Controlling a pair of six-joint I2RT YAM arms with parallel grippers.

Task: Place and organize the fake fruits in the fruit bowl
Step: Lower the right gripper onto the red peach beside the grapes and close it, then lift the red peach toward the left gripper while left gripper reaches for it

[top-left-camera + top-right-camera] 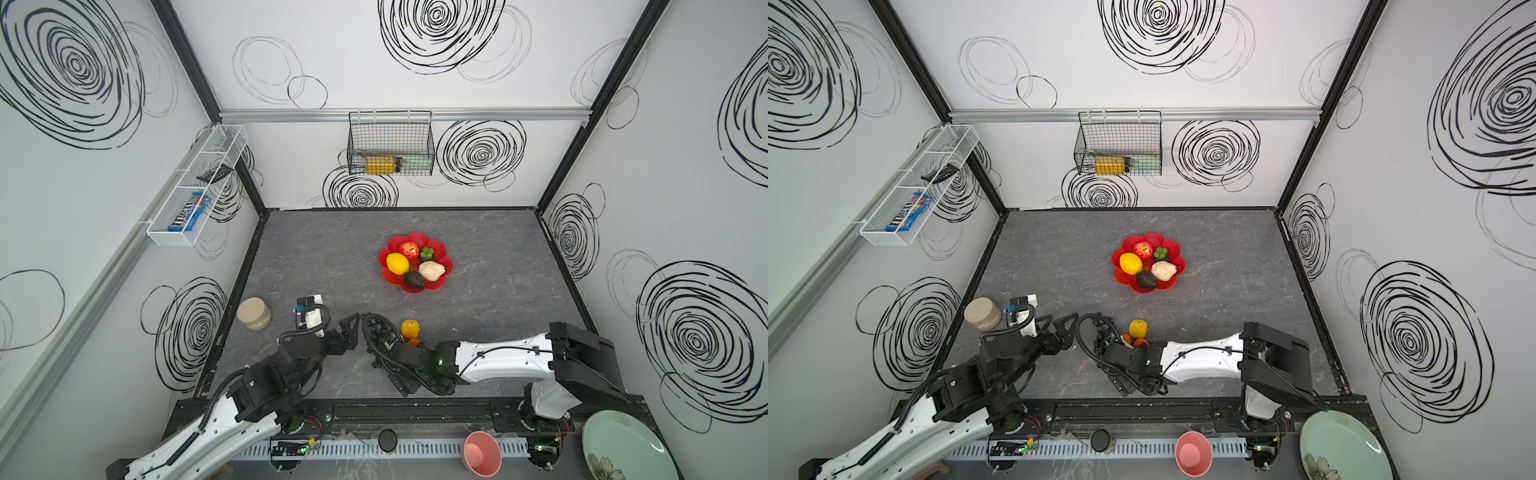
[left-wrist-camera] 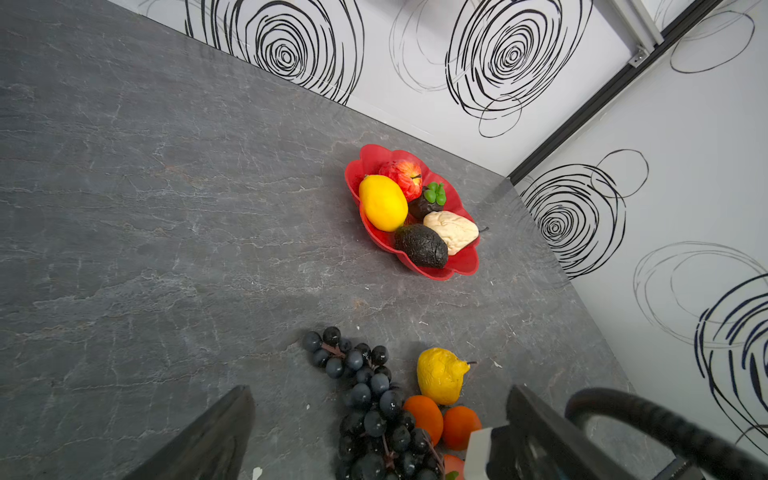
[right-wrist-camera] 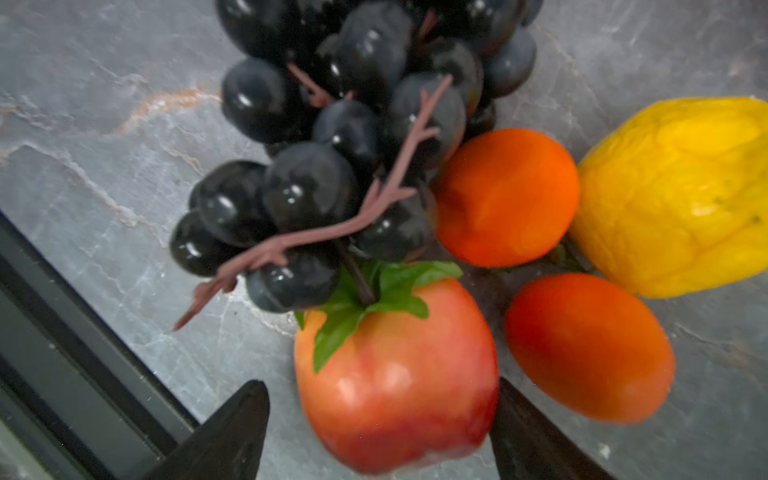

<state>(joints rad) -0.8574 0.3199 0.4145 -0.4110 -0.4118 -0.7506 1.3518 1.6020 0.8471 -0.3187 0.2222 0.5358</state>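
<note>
About half done: the bowl [image 1: 415,238] at mid-tabletop [image 1: 332,257] holds five fruits [image 1: 397,263]. Grapes [image 3: 332,124], a lemon [image 3: 673,195], two oranges [image 3: 507,195] and a persimmon [image 3: 395,382] lie near the front edge. The right gripper [image 3: 380,384] straddles the persimmon, jaws apart and not yet closed on it. The left gripper [image 2: 380,392] hangs wide open and empty.

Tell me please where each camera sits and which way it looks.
Both top views: high above the near edge, looking down on the table; left arm, right arm show.
Left wrist: low, facing the bowl; open left gripper shows.
Right wrist: close above the persimmon; open right gripper shows.
Shared: both wrist views see the grapes.
</note>
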